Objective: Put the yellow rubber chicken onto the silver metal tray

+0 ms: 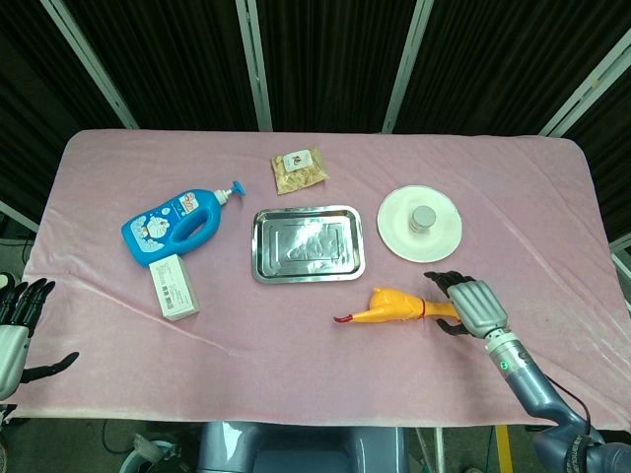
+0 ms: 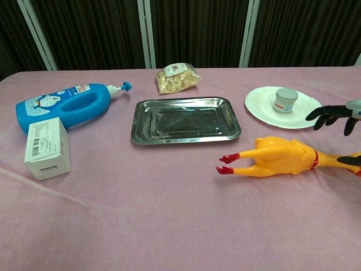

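Observation:
The yellow rubber chicken [image 1: 394, 305] [image 2: 276, 158] lies on its side on the pink cloth, red feet pointing left, in front of and to the right of the silver metal tray [image 1: 308, 246] [image 2: 185, 119], which holds nothing. My right hand [image 1: 465, 301] [image 2: 338, 116] hovers open over the chicken's neck and head end. Its fingers spread above the neck and the thumb is on the near side, and the head is hidden beneath it in the head view. My left hand [image 1: 15, 325] hangs open off the table's near left corner, far from everything.
A white plate [image 1: 399, 232] [image 2: 259, 104] with a small jar [image 1: 423, 218] [image 2: 285, 100] sits right of the tray. At the left lie a blue pump bottle [image 1: 177, 225] [image 2: 65, 105] and a white box [image 1: 174, 286] [image 2: 48, 148]. Behind the tray lies a snack bag [image 1: 300, 168] [image 2: 177, 77].

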Robot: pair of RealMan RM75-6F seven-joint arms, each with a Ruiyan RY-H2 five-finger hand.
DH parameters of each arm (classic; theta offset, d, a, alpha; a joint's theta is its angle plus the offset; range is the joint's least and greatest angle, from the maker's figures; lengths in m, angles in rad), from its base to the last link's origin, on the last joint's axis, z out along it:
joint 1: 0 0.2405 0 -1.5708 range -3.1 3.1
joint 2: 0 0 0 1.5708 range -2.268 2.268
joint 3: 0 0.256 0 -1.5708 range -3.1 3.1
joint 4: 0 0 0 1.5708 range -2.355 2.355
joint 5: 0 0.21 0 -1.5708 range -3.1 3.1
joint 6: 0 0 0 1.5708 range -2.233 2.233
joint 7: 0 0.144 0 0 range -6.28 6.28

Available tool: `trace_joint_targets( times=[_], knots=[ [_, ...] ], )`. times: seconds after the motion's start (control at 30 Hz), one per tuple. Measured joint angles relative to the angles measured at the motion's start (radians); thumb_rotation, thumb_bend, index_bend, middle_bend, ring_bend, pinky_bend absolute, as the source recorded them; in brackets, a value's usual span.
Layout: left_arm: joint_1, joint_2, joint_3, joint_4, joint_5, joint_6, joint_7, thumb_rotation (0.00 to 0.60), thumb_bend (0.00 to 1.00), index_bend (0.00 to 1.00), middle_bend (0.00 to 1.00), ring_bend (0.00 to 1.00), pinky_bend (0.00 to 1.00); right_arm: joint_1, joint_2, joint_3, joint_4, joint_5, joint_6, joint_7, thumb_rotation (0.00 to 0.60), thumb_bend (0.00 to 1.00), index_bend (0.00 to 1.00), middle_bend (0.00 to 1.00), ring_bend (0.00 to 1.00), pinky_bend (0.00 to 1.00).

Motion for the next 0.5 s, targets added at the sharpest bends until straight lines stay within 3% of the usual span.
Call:
trace_joint_targets(
  times=[0.27,0.5],
  knots=[
    [-0.003,-0.002,-0.001,0.008,-0.011,-0.013,-0.009,0.6,0.0,0.02,0.06,0.03,0.0,0.03,-0.049,-0.011,0.082,0.034,-0.047,0.019,0.6,0.31,0.17,0.23,0.21,0.33],
    [-0.004,-0.004,0.001,0.013,-0.012,-0.019,-0.014,0.6,0.0,0.02,0.06,0.03,0.0,0.039,-0.074,-0.02,0.121,0.045,-0.056,0.023,0.6,0.31,0.26,0.28,0.26,0.38]
  ],
)
